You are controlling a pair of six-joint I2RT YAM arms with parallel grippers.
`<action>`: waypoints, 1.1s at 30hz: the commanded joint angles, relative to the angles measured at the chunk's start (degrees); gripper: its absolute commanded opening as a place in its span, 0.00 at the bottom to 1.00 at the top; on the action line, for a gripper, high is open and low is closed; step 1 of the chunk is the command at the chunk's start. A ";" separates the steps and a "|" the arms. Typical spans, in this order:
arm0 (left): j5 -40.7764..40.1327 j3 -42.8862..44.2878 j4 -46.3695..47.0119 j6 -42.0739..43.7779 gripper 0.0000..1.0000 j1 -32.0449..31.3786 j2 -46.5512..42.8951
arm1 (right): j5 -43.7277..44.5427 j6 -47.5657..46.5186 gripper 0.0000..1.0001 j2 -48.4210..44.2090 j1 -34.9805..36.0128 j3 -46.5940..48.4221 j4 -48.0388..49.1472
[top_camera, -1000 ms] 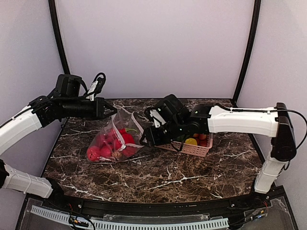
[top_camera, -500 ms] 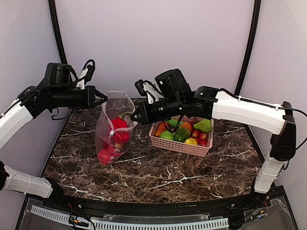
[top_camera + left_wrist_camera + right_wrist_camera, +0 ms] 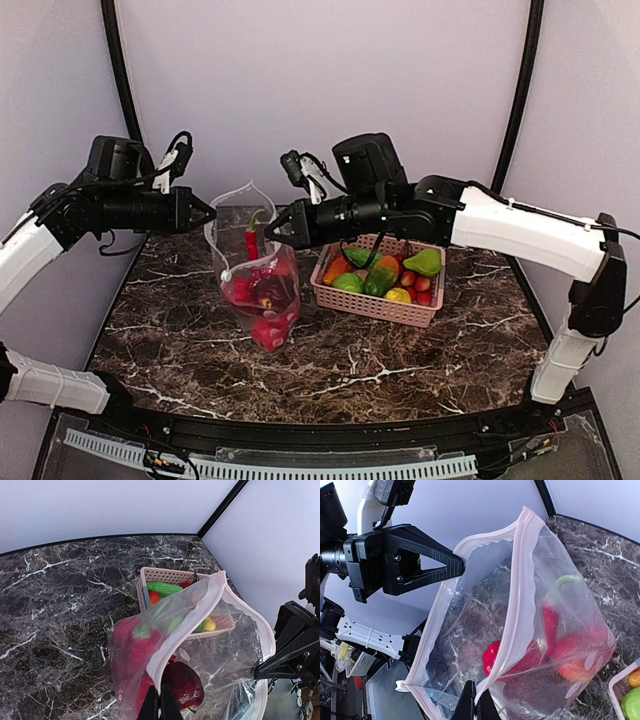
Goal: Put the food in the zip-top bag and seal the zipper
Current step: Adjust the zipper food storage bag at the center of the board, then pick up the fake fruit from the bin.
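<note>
No text, label, brand, number or sign can be read in any view. The only print is a pattern of whitish dots on the bag (image 3: 555,630), and these form no letters or figures.

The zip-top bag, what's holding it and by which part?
The left gripper and right gripper each pinch the zipper strip, on opposite sides of the open zip-top bag.
</note>
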 commanded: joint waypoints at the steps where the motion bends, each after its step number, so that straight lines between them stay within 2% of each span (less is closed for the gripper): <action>1: 1.18 -3.43 1.00 0.04 0.01 0.40 0.65 | 0.57 2.46 0.00 1.88 0.46 -2.66 4.55; 2: 0.92 -4.04 1.01 0.17 0.01 0.51 0.68 | 0.59 2.41 0.07 2.30 0.45 -2.65 4.10; 5: -0.48 -4.44 0.51 0.42 0.01 0.84 0.74 | 2.34 0.54 0.43 2.30 0.45 -1.47 0.85; 7: -1.10 -4.55 0.45 0.46 0.01 1.21 0.41 | 5.83 -1.28 0.62 0.79 0.44 -1.18 -2.04; 9: -1.32 -4.66 0.33 0.54 0.01 1.79 0.11 | 9.85 -3.01 0.73 -1.69 0.10 -1.97 -4.82; 11: -1.35 -4.68 0.22 0.59 0.01 2.47 0.03 | 13.02 -3.55 0.80 -4.45 -1.03 -3.97 -7.81; 16: -1.62 -4.67 0.05 0.82 0.01 3.88 -0.07 | 19.09 -1.15 0.82 -11.66 -6.44 -12.27 -15.33; 22: -0.92 -5.45 0.72 0.38 0.01 4.26 -0.17 | 14.96 -1.18 0.78 -15.87 -18.43 -22.26 -17.61; 27: -0.08 -6.96 1.70 -0.49 0.01 4.22 -0.52 | 15.73 -6.48 0.67 -10.08 -25.80 -19.63 -17.84; 33: 1.03 -7.59 2.26 -0.68 0.01 4.28 -1.19 | 15.06 -12.35 0.60 0.03 -34.10 -11.61 -18.63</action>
